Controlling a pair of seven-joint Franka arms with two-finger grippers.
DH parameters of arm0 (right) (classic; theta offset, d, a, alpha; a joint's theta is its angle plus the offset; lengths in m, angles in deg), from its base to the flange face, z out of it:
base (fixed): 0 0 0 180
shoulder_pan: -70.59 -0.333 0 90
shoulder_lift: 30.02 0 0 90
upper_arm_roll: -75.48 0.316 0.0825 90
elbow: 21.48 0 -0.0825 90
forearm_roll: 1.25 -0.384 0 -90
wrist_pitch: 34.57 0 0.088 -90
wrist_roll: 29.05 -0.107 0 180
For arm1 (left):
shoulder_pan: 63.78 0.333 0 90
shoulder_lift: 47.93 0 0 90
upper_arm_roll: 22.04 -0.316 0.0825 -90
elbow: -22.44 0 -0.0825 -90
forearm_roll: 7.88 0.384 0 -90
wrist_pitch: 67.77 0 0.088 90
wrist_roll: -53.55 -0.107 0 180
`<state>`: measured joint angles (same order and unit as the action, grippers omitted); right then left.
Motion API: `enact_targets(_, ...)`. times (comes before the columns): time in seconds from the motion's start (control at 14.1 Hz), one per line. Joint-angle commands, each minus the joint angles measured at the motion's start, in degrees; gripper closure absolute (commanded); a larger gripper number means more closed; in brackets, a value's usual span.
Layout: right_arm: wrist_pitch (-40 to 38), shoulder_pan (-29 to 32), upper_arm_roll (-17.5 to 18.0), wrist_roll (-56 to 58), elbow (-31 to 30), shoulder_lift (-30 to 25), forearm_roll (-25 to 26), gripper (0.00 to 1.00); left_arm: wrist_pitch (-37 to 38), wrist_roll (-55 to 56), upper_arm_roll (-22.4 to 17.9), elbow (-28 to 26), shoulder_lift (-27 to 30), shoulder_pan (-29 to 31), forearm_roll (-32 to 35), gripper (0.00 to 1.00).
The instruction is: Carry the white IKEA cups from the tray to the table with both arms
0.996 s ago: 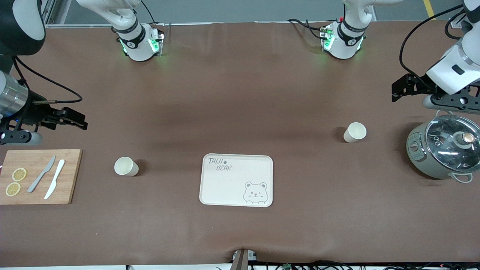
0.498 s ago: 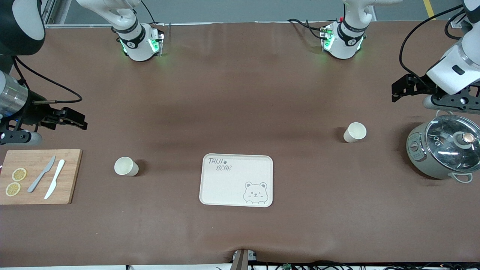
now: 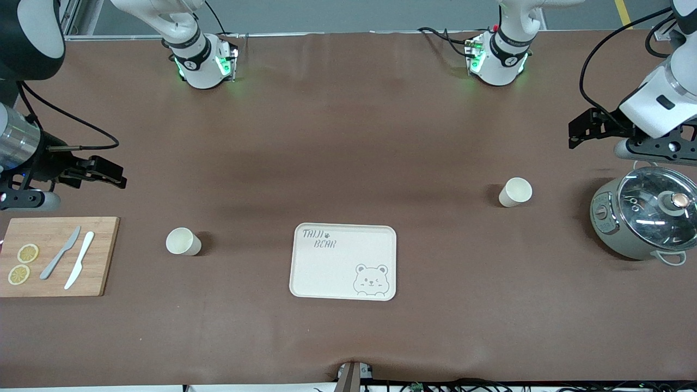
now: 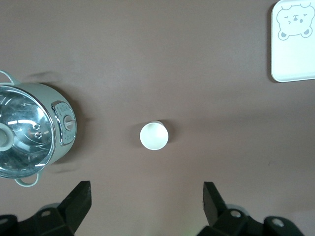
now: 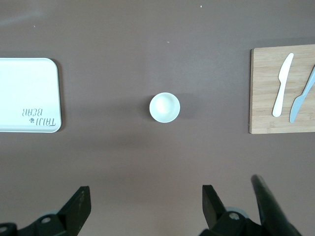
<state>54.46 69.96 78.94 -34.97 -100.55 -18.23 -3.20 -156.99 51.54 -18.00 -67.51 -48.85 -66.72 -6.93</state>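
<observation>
Two white cups stand upright on the brown table. One cup (image 3: 183,242) is toward the right arm's end, beside the bear tray (image 3: 326,272); it shows in the right wrist view (image 5: 165,107). The other cup (image 3: 515,191) is toward the left arm's end, near the pot; it shows in the left wrist view (image 4: 154,136). My right gripper (image 3: 106,177) is open and empty, high over bare table at its end (image 5: 146,206). My left gripper (image 3: 581,129) is open and empty, high over the table beside the pot (image 4: 146,204).
A grey pot with a glass lid (image 3: 645,218) stands at the left arm's end. A wooden cutting board (image 3: 98,272) with two knives and lemon slices lies at the right arm's end. The cream bear tray lies between the cups, nearer the front camera.
</observation>
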Motion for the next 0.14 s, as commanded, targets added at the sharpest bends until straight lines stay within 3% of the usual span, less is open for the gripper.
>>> enact_targets(0.0,-1.0,0.1,0.1,-0.8,0.6,-0.4,0.1,0.00,0.5,-0.2,-0.1,1.3,-0.6,0.0,0.3,0.00)
enact_targets(0.07,-1.0,0.1,0.1,-0.8,0.6,-0.4,0.1,0.00,0.5,-0.1,-0.1,1.3,-0.6,0.0,0.3,0.00)
